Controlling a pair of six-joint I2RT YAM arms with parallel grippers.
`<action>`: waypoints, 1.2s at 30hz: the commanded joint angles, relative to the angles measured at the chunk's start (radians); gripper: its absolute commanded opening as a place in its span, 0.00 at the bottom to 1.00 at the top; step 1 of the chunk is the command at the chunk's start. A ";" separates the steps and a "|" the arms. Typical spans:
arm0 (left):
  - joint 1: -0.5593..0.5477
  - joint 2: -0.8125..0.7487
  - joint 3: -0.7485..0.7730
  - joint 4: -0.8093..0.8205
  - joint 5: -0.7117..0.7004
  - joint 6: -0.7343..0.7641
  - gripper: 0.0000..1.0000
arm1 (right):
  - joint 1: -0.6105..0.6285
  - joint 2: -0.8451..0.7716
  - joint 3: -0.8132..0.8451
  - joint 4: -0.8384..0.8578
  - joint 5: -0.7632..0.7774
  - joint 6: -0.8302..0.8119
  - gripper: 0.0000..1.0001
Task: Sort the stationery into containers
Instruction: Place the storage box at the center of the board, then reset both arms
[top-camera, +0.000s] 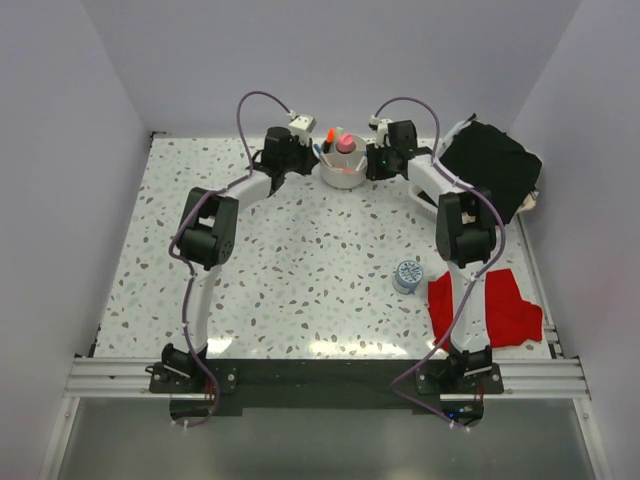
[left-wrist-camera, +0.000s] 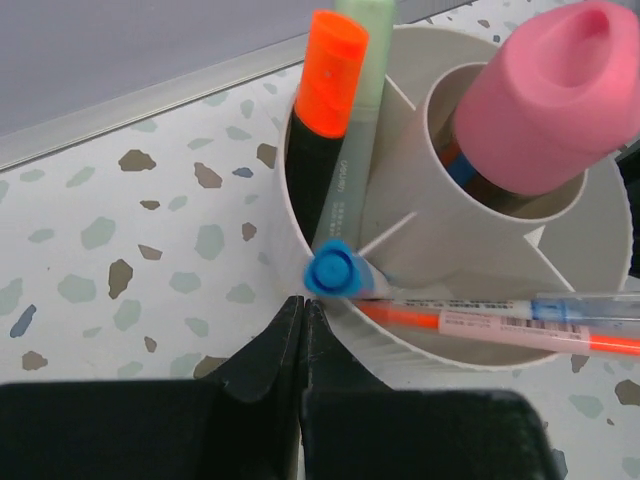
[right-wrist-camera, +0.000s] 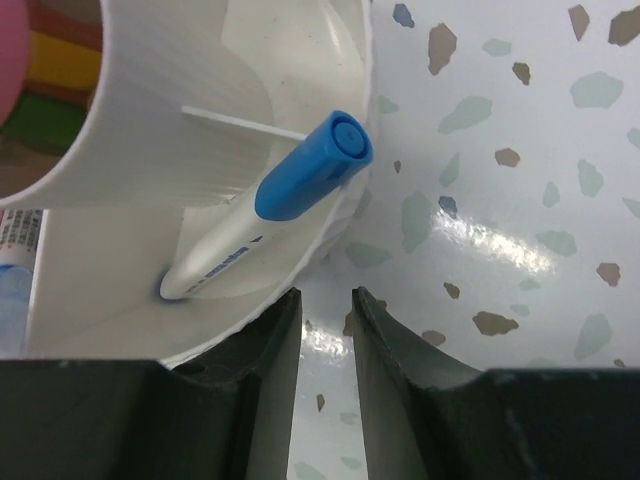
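Both arms reach to the far middle of the counter (top-camera: 300, 260), where the white bowl (top-camera: 342, 181) stands between them. The left gripper (left-wrist-camera: 303, 305) has its jaws pressed together and empty, just outside the bowl's near wall (left-wrist-camera: 600, 235). A blue cap (left-wrist-camera: 332, 272) sits on the rim directly ahead of those jaws, with a slim body running off to the right across the rim. The right gripper (right-wrist-camera: 325, 295) has its jaws parted by a narrow gap with nothing between them. Just ahead of it a blue-capped pen (right-wrist-camera: 300, 180) leans inside an outer compartment of the bowl (right-wrist-camera: 110, 290), tip down and cap up toward the rim. Its long axis slants away from the jaws to the left. We cannot tell whether the two views show the same pen. We judge the right arm nearer to any next pick: a small round blue-grey thing (top-camera: 407, 273) sits upright, beside the red cloth (top-camera: 490, 310) and well apart from both jaws.
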 joint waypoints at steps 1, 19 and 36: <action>-0.015 0.024 0.088 0.053 -0.022 0.044 0.00 | 0.057 0.045 0.100 0.084 -0.032 0.042 0.32; 0.030 -0.005 0.096 0.004 -0.098 0.127 0.00 | 0.065 0.069 0.153 0.069 -0.011 0.026 0.32; 0.121 -0.620 -0.496 -0.121 -0.264 0.280 1.00 | 0.008 -0.539 -0.401 0.094 0.029 -0.114 0.96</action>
